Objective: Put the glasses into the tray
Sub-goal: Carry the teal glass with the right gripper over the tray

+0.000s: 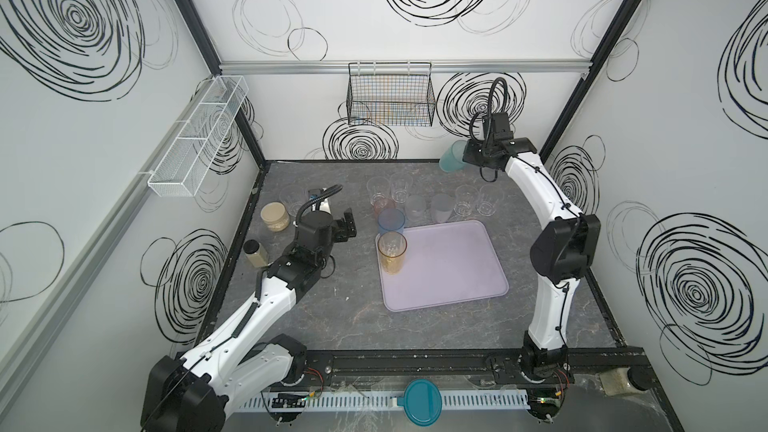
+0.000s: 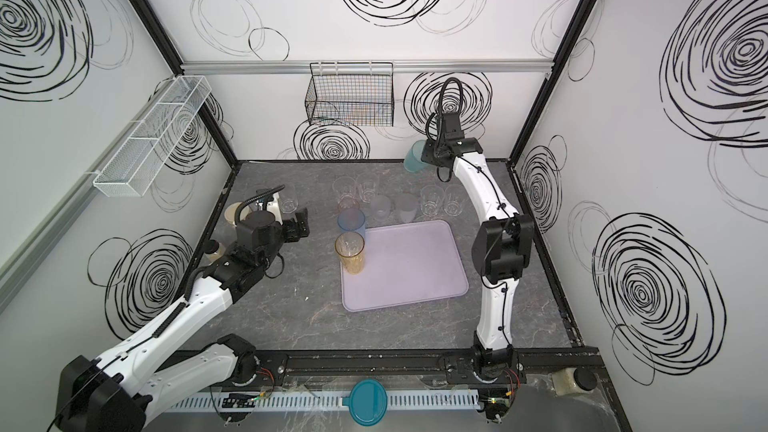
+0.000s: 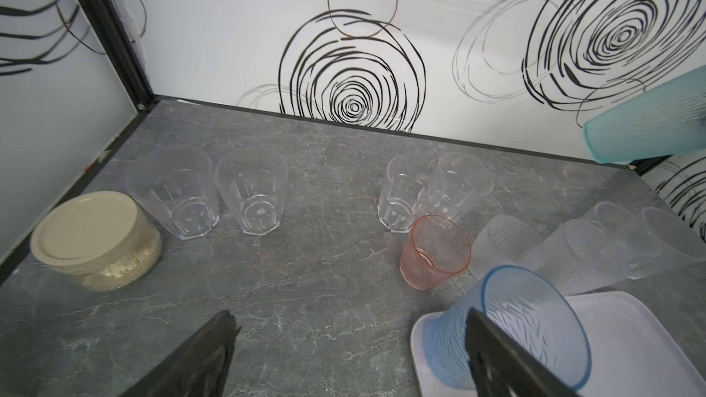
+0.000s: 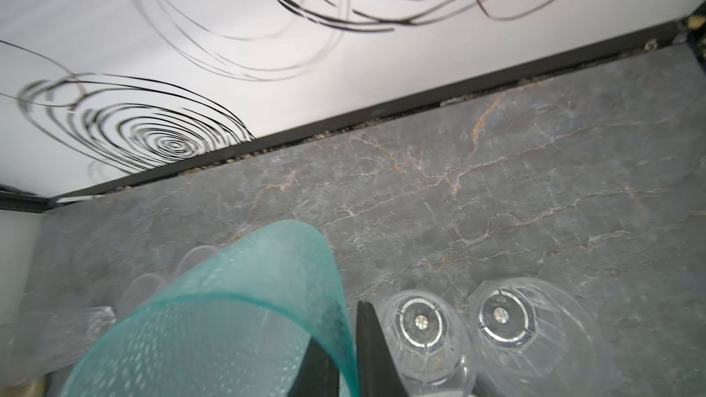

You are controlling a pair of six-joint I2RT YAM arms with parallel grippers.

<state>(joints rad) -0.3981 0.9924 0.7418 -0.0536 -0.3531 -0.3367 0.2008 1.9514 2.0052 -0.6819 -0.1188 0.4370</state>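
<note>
As I look in from the open front, the table (image 1: 353, 326) is a matte grey stone-look slab with pale and rusty veins, edged in black rail. White walls (image 1: 324, 2) scribbled with black spirals close it in on three sides. A black wire basket (image 1: 390, 97) hangs from the back rail. A white mesh basket (image 1: 199, 135) with three compartments hangs on the left wall. A round teal lid (image 1: 422, 401) lies at the front edge.

The tray (image 1: 457, 276) is pale lilac with rounded corners and a low rim. It lies flat, right of centre and slightly skewed. An amber glass (image 1: 392, 253) stands upright inside it on the left side. A ribbed blue glass (image 1: 391, 222) stands on its far left corner, and the left wrist view shows its base on the tray (image 3: 630, 337).

Behind the tray, on the slab, there is a short pink glass (image 1: 384, 205), two frosted glasses (image 1: 415, 207) and four clear glasses (image 1: 378, 191). More clear glasses (image 3: 174, 192) stand far left beside a beige-lidded jar (image 1: 275, 216).

The teal glass (image 1: 451, 157) is tall, textured and see-through. It is off the table, near the back wall on the right, and tipped well off upright.

The right gripper (image 1: 467, 155) is closed on the teal glass, pinching its wall. In the right wrist view one dark finger (image 4: 368, 345) lies outside the wall.

The left gripper (image 1: 347, 226) has its jaws spread wide and holds nothing. It hovers near the blue glass, to its left.
</note>
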